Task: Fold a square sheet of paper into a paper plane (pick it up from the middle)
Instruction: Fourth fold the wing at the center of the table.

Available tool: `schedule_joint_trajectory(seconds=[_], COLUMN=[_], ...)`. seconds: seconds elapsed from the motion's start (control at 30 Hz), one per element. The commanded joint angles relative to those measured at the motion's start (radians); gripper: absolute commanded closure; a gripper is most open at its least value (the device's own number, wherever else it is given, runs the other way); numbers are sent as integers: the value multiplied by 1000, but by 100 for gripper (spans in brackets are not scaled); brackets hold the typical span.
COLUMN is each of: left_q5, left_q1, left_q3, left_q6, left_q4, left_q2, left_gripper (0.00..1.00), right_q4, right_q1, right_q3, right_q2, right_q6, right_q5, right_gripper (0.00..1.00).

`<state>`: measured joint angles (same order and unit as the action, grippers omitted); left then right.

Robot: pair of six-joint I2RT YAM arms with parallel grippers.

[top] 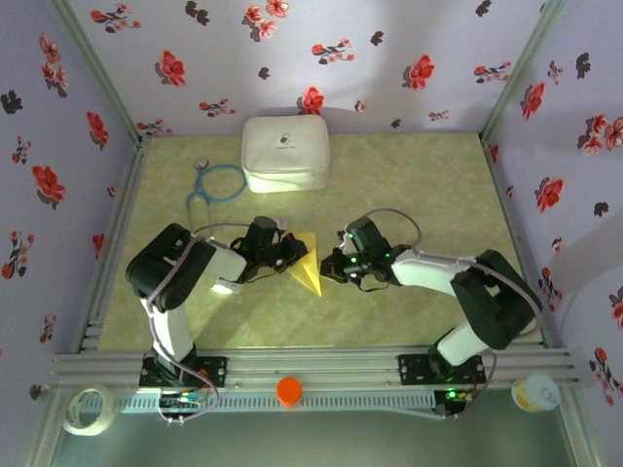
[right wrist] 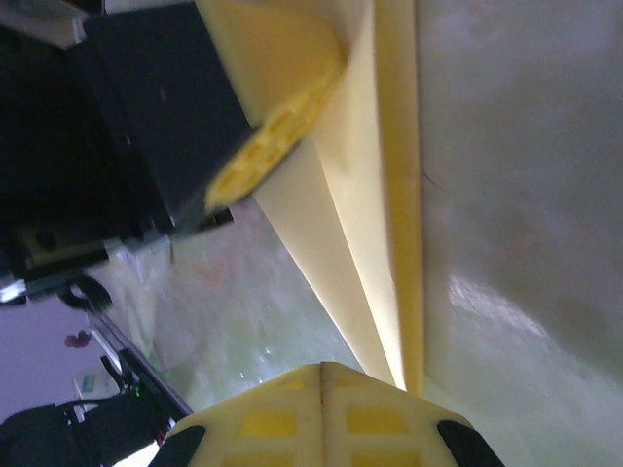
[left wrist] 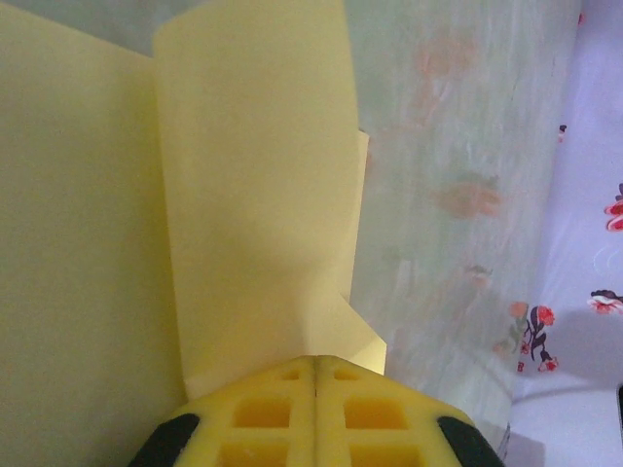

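Paper: yellow folded paper sheet (top: 308,261) (left wrist: 253,195), a pointed wedge at table centre, tip toward 5 o'clock.
Left pincer: left gripper (top: 290,255) (left wrist: 316,368) at the sheet's 9 o'clock, jaws clamped on its edge.
Right pincer: right gripper (top: 329,269) (right wrist: 321,372) at its 3 o'clock, jaws pressed together by the narrow end; whether paper sits between them, cannot tell.
Behind: white rounded soft case (top: 285,154) at 12 o'clock; blue looped tubing (top: 216,185) at 10 o'clock.

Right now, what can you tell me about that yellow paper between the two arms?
The paper is thin, plain yellow, folded in layers into a long triangle pointing toward the arms' bases. The left claw pinches one edge; the right claw, shut, sits at the opposite edge.
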<state>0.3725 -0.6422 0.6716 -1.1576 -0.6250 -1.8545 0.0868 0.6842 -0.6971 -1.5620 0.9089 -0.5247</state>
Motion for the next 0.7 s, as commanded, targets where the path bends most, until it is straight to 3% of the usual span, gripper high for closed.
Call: schedule_joint_trajectory(seconds=[0.0,0.37,0.67], left_q5=[-76,-90,-68], left_q1=[-22,-23,-6], left_q3=[-43,-58,-41], left_q6=[-25,-25,10], left_q4=[91,86,85], left_q2=[-16,-3,21], left_gripper=[100,100,100], right_q4=[56,61,-19], right_q1=[0,5,3], right_q3=[-69,-156,-64], right_q2=[-85,-230,-263], right_q6=[41,58,0], right_q5=[-7,0,42], right_gripper=[95,96,98])
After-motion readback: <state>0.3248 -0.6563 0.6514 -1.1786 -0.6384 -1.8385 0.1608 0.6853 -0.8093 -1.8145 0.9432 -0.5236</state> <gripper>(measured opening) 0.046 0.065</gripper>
